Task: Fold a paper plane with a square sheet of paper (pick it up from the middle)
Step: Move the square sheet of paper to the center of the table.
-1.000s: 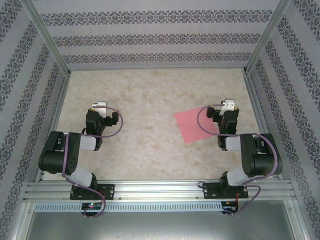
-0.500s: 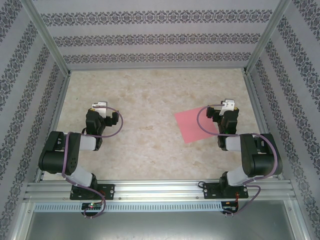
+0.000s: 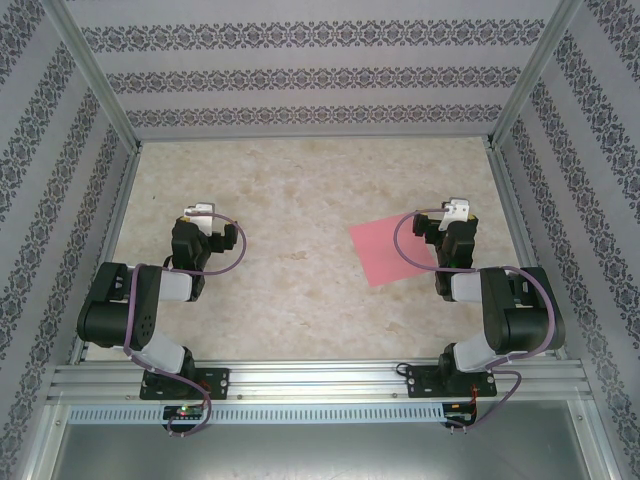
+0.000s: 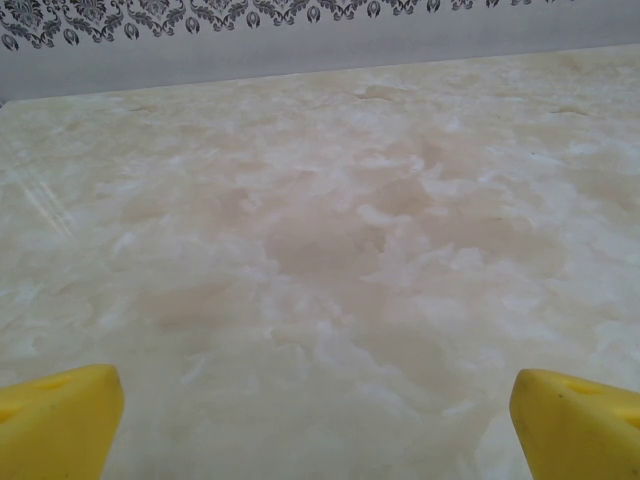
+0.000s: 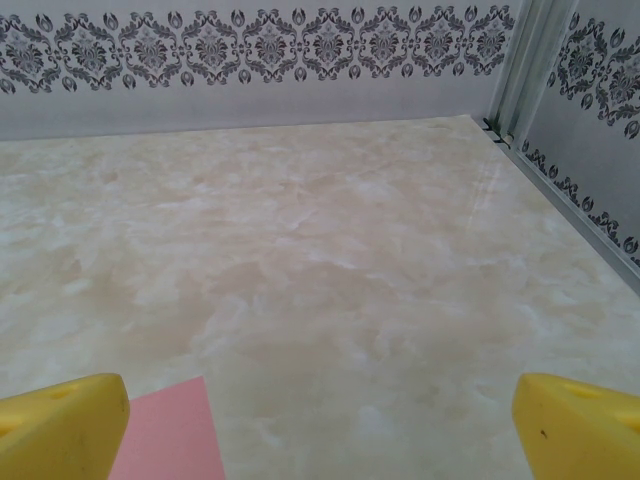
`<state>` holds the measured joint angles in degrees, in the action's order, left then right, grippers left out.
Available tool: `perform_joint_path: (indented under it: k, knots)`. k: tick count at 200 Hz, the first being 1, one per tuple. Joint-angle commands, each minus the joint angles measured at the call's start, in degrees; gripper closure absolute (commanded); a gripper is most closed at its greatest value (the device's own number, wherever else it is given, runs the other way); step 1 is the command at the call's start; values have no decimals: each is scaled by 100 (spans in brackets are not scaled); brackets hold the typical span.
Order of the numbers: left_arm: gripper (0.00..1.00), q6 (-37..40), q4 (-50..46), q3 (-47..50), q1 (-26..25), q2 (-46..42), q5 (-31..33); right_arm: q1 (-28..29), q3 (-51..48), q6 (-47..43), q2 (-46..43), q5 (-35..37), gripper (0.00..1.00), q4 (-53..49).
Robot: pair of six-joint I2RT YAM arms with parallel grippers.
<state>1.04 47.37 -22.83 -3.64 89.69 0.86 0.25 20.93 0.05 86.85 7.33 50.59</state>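
While the left arm (image 3: 140, 300) and right arm (image 3: 505, 305) sit folded at the 6 o'clock edge of the surface (image 3: 300, 180), the left jaws and right jaws stand wide open, gripping nothing. The square sheet of paper (image 3: 388, 250) lies flat and unfolded at 9 o'clock of the right jaws, with one corner (image 5: 165, 435) just beside a yellow fingertip (image 5: 60, 425). The patterned wall (image 3: 300, 75) stands at 12 o'clock.

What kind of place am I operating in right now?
Likely a lab test cell, not a home: a marble-patterned tabletop enclosed by damask-patterned walls on an aluminium frame, with one square sheet of paper on it.
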Motion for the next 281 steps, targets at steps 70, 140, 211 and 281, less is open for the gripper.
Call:
perform_joint_path:
  k: [70,140,211,281]
  knots:
    - [0,31,229,204,69,-442,-31,1,-97,-141,-160,-311,2,416]
    - [0,-169,-1971,-88,109,-2530,4,296,949,534,-1916,448,2,-3629]
    - [0,-2117,-3905,-647,109,-3798,133,284,2512,2560,-2057,-2442,2,-7020]
    - [0,-3136,-5185,-1290,109,-3085,-1692,2110,2536,3149,-1437,-1444,10,-7687]
